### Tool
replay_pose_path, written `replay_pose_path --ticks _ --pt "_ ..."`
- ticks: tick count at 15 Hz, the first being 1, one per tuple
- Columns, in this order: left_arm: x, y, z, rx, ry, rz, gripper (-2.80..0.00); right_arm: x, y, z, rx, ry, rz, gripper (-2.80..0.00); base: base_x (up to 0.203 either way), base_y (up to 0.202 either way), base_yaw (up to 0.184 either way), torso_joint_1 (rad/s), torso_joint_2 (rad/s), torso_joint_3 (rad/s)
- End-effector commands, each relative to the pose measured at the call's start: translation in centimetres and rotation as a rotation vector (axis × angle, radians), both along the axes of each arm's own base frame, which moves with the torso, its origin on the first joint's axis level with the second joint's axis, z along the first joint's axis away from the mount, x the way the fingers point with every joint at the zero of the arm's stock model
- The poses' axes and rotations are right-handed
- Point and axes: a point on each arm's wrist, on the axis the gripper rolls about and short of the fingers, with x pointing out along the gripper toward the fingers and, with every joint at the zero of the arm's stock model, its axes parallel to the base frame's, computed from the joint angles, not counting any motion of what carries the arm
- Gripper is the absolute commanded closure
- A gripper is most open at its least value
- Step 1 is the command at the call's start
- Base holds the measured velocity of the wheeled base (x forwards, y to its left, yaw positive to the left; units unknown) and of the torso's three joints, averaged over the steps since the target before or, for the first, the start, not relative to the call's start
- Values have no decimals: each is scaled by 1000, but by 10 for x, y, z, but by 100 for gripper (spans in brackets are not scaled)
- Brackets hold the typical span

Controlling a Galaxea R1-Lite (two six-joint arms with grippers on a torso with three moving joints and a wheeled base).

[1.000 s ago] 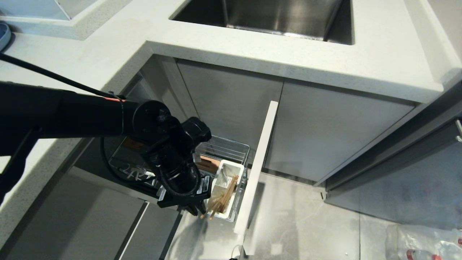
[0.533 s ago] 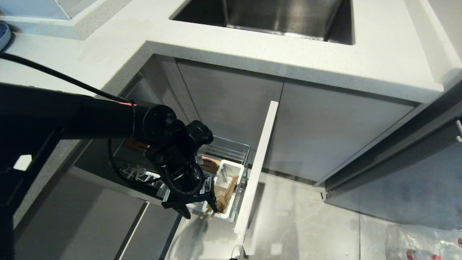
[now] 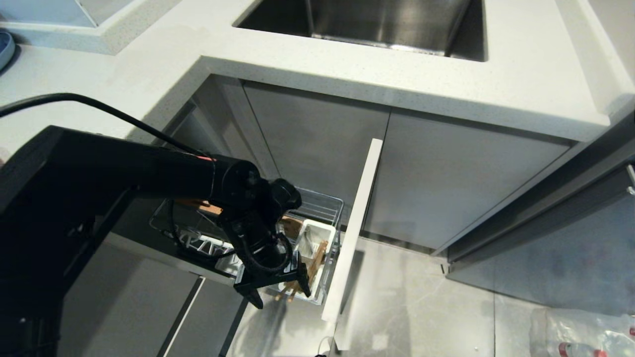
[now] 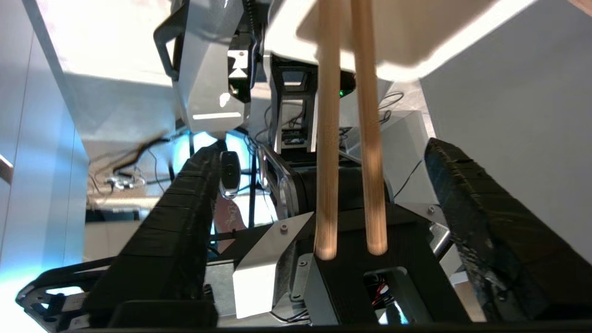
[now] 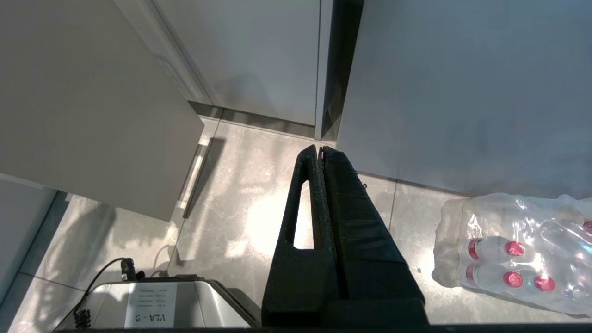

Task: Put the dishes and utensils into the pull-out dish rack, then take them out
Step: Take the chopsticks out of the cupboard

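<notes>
Wood item: chopsticks (image 3: 303,274), a light pair, standing in the white utensil caddy (image 3: 314,237) at the near corner of the pull-out dish rack (image 3: 325,199).
Chopstick axis: I read the long axis as steeply tilted, lower ends inside the caddy, free ends leaning out over the caddy's front edge toward the floor side in the head view.
Chopstick spacing: in the left wrist view the two sticks (image 4: 351,138) run side by side, close and near parallel, between the pads.
Left gripper: left gripper (image 3: 279,293) sits just in front of the caddy, pointing downward; I see its fingers (image 4: 471,222) spread wide on either side of the sticks, neither pad touching them.
Reason for opening: I judge that the caddy wall now bears the sticks, so the spread fingers mark a coming grasp, not a release.
Rack position: pulled out beside its tall pale-grey front panel (image 3: 354,228), which gives me access from above.
Right gripper: right gripper (image 5: 323,157) hangs parked over the floor tiles, pads pressed together, holding nothing.
Other contents: a thin grey utensil shows inside the caddy; I cannot tell more.
</notes>
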Motion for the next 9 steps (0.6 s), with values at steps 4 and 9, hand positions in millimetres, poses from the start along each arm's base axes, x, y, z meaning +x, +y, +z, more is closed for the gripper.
replay_pose_path --ticks 4,9 --pt "12 2 -19 25 48 29 -280 0 0 0 0 2 0 0 0 0 0 0 0 0" --pt "20 8 -24 25 90 53 -280 0 0 0 0 2 1 0 0 0 0 0 0 0"
